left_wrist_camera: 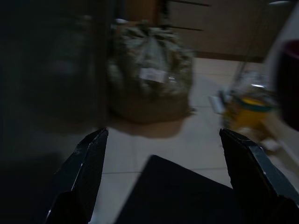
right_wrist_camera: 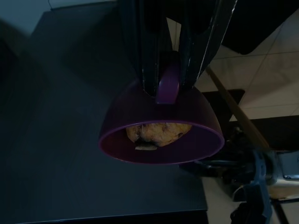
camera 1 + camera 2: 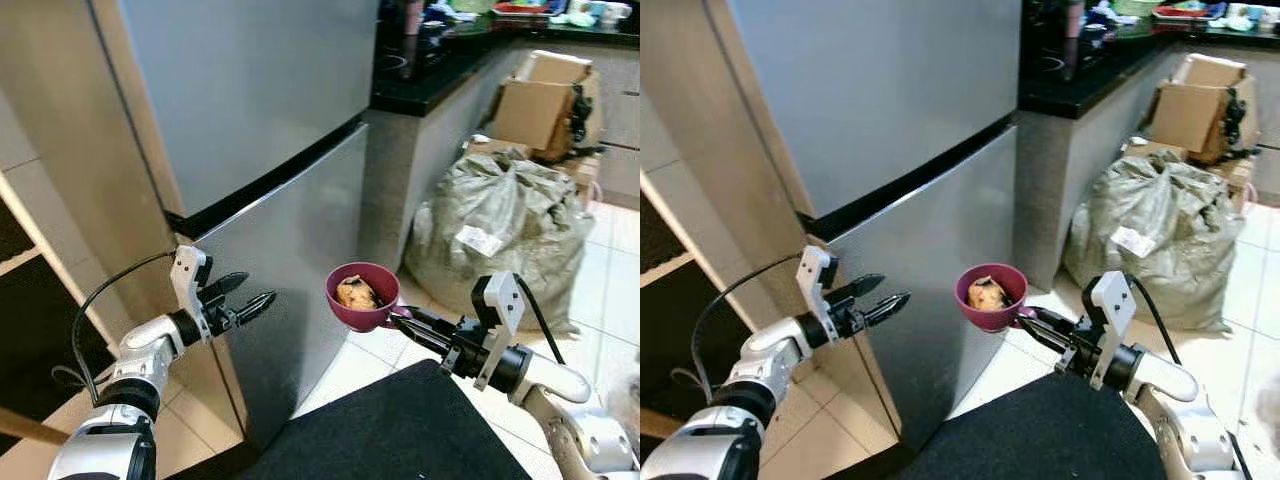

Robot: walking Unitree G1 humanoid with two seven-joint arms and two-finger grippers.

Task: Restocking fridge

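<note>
A tall grey fridge (image 3: 260,110) with both doors closed stands right in front of me. My right gripper (image 3: 402,318) is shut on the handle of a maroon bowl (image 3: 362,296) with a piece of yellowish food (image 3: 355,292) in it. The bowl hangs in the air beside the lower fridge door (image 3: 290,270). In the right wrist view the two black fingers (image 2: 145,56) pinch the handle of the bowl (image 2: 161,135). My left gripper (image 3: 250,295) is open, its tips close to the front of the lower door, with nothing between them.
A black table top stands above the tiled floor just below my grippers. A large stuffed grey sack (image 3: 495,235) leans against the dark counter (image 3: 430,75) to the right of the fridge, with cardboard boxes (image 3: 545,105) behind it. Wooden shelving (image 3: 30,250) stands on the left.
</note>
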